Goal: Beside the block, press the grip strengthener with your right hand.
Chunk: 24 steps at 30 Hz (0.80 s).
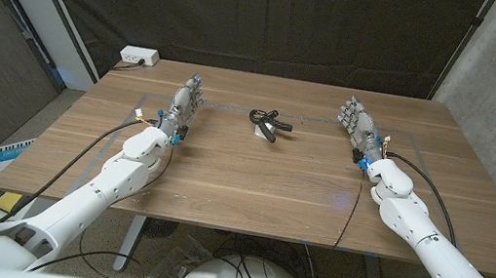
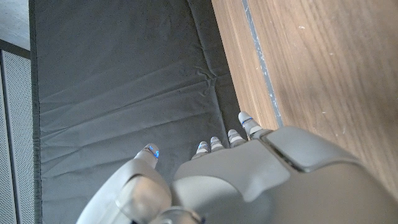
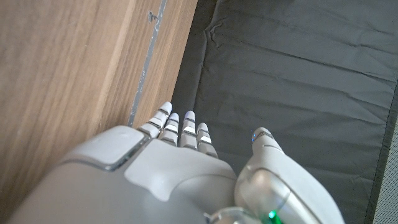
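Wooden desk [image 1: 262, 176] | black metal grip strengthener [image 1: 268, 122] mid-desk, toward the left of white right hand [image 1: 357, 121] | hand spread, empty, well apart

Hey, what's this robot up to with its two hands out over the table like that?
Nothing is being handled yet. The robot's left hand and right hand are both out over the wooden table, apart from each other, holding nothing. Between them, toward the far edge, a black grip strengthener lies by a small white block. The job is to squeeze that strengthener with the right hand, which has not reached it.
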{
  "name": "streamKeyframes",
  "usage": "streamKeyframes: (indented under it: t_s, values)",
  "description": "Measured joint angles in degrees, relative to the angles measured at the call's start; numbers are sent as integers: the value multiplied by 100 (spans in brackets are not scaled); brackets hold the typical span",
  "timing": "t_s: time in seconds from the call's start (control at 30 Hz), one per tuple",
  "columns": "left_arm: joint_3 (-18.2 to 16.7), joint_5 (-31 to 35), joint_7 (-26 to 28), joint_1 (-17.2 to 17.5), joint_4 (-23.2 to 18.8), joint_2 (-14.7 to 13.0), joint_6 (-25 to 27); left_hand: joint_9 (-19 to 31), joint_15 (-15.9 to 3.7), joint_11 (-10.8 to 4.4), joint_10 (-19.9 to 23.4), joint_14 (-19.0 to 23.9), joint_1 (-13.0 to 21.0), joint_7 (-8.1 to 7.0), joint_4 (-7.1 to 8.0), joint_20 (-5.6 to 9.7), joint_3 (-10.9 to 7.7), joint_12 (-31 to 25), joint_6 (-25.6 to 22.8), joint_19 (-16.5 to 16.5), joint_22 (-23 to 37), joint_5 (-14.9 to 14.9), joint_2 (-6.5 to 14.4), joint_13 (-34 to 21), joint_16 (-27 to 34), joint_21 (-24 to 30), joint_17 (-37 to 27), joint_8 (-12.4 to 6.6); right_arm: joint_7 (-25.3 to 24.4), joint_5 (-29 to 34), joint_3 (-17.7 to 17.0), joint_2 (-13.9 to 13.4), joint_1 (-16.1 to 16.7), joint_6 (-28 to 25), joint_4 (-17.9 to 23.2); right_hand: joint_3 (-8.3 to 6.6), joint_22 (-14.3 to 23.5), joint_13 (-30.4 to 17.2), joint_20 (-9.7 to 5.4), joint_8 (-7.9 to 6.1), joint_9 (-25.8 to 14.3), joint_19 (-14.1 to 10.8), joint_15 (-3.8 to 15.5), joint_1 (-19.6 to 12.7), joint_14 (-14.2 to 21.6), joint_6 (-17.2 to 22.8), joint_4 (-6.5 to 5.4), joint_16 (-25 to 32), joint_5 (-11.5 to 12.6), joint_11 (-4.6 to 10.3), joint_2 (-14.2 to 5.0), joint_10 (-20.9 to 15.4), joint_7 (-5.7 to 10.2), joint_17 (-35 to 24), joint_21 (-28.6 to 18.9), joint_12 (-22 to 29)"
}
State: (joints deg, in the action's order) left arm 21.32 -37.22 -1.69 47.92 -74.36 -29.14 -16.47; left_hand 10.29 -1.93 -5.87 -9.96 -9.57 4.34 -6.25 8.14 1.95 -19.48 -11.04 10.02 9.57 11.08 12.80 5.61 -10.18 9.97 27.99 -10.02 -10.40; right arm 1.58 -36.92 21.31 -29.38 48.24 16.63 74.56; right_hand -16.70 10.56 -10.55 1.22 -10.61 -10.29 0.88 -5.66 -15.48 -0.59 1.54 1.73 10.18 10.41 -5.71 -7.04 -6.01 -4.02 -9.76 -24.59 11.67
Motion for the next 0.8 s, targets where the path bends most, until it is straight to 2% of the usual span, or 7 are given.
streamKeyframes:
  t_s: [0.13,0.17,0.3,0.37,0.53,0.6,0.8]
  values:
    - [8,2,-8,-18,23,13,2,0,0,0,0,0,19,0,0,0,0,0,0,0,0,0,19,-10,0,0,0,0,-16,27,8,-6,3,0,6,-9,0,0,0,0,0,0,-4,-1,4,1,9,0,0,-19,1,-19,-1,0,0,15]
    - [9,2,-11,-22,28,15,2,0,0,0,0,0,19,0,0,0,0,0,0,0,0,0,19,-10,0,0,0,0,-19,30,10,-8,3,0,8,-32,0,0,2,-27,0,-2,-31,-31,53,58,32,13,0,-56,15,-127,-5,0,0,68]
    - [11,2,-19,-36,47,24,3,0,0,1,0,0,19,0,0,0,1,0,0,0,0,0,19,-10,22,0,0,0,-85,101,21,-17,4,0,27,-98,19,-49,166,-157,-26,-167,-12,-45,613,500,97,152,0,-216,0,-757,69,-26,0,315]
    - [12,2,-23,-39,56,26,3,0,0,1,0,0,19,1,0,-1,1,0,0,-1,0,0,19,-10,22,0,0,0,-118,135,31,-27,7,0,46,-119,26,-76,193,-170,-26,-220,-12,-67,732,606,119,153,0,-234,23,-828,97,-26,0,338]
    - [18,2,-44,-57,86,32,3,0,0,1,0,1,18,1,0,-1,1,0,0,-1,0,0,18,-10,22,0,0,-21,-234,335,83,-104,9,0,132,-116,26,-79,208,-58,-26,-204,-38,-121,656,364,215,65,0,-183,76,-425,135,-26,47,174]
    - [22,2,-51,-67,95,34,3,0,0,2,0,1,18,1,0,-1,1,0,0,-1,0,0,18,-10,22,0,0,-21,-311,477,113,-162,9,-10,199,-118,26,-79,238,-42,-26,-174,-67,-143,579,303,263,40,0,-164,98,-366,148,-26,86,158]
    - [37,2,-87,-99,132,58,3,-1,0,2,1,1,18,1,0,-1,1,0,0,-1,-1,0,18,-10,22,0,0,-21,-498,875,236,-415,9,-140,500,-124,25,-66,247,-19,-26,-121,-91,-165,480,224,303,19,-1,-164,121,-242,192,-26,131,104]
